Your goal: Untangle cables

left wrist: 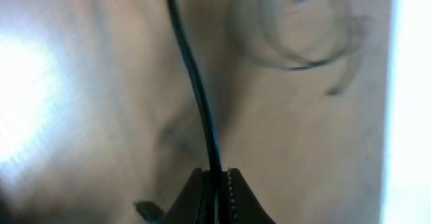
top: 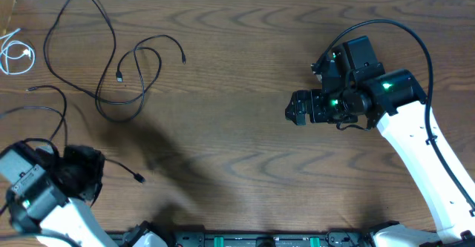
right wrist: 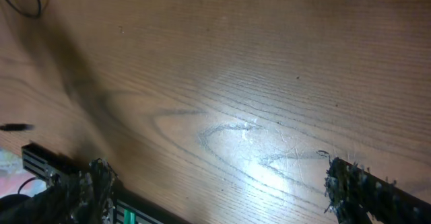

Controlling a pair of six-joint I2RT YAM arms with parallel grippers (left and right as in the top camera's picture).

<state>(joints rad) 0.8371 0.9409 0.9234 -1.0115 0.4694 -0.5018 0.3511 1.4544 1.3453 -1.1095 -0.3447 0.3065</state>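
Left wrist view showed the left gripper [left wrist: 215,178] with its two fingers [left wrist: 188,200] pressed together on a black cable [left wrist: 195,83], pinched right at the tips. From the fingers this cable rose forward in a soft curve and left the picture at the top edge. Ahead of the fingers and to their right, a black cable [left wrist: 296,29] lay coiled on the table [left wrist: 81,116], but it was too blurred to tell its plug ends.

In the overhead view the left gripper [top: 82,174] stood near the front corner of the table [top: 237,69]. The black cable [top: 64,113] ran away from its fingers in thin strands toward the far left side. A second black cable [top: 142,91] lay in loose, wide loops further ahead of those fingers. It was near the held cable, and the two did not seem to cross. A white cable [top: 22,54] was a small coil at the left edge, beyond both black ones.

The right gripper [top: 297,107] was well apart from all three cables. In the right wrist view, the right gripper [right wrist: 215,177] had its fingers [right wrist: 84,194] spread wide. Only bare wood of the table [right wrist: 269,83] showed between them, and they held nothing.
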